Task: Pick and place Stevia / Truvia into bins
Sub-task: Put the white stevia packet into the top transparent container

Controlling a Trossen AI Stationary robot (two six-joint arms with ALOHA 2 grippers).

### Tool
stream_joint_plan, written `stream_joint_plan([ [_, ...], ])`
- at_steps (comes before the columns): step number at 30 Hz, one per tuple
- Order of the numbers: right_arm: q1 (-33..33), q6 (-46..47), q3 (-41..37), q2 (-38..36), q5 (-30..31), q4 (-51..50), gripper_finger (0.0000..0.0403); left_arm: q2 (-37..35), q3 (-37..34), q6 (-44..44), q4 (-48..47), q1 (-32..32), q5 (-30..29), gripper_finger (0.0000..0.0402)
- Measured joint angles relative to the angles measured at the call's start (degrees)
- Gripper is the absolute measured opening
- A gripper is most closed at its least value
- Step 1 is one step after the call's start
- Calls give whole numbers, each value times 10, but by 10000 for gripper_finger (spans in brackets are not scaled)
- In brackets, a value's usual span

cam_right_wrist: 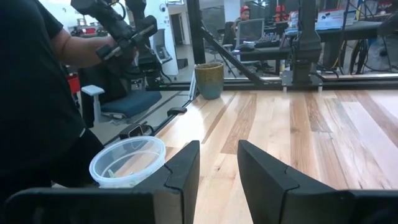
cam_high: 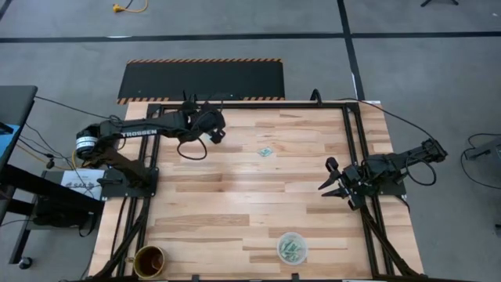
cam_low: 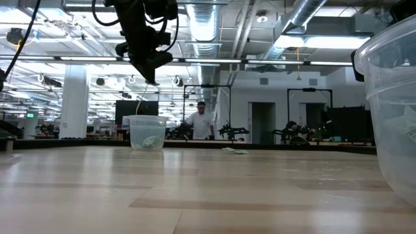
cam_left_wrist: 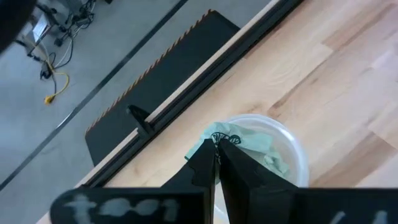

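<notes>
The robot has two dark arms. The left arm (cam_high: 129,135) has white letters and a round white-and-black joint. Thin black cables hang off it.

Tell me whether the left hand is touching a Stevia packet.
Touching: in the left wrist view the left hand pinches a green packet between its fingertips, over the clear cup.

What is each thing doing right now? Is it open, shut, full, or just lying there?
Left tool: shut on a green packet, above the far clear cup.
Right tool: open, holding nothing, at the table's right edge.
Far clear cup: upright, some packets inside.
Near clear cup: upright, several packets inside.
Loose packet: lying flat on the table.
Brown cup: upright, contents unclear.
</notes>
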Motion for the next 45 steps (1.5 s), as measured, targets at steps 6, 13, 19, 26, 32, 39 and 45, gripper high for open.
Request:
stream_joint_plan([
  [6,0,0,0,0,0,0,102,0,0,0,0,7,0,13],
  [13,0,0,0,0,0,0,102,0,0,0,0,8,0,65],
  [19,0,0,0,0,0,0,102,0,0,0,0,8,13,91],
  [26,0,0,0,0,0,0,102,0,0,13,77,-6,96,93],
  [32,0,0,0,0,0,0,102,0,0,72,289,-51,154,93],
  [39,0,0,0,0,0,0,102,0,0,70,452,-72,199,93],
  [45,0,0,0,0,0,0,102,56,1,25,509,-77,250,93],
])
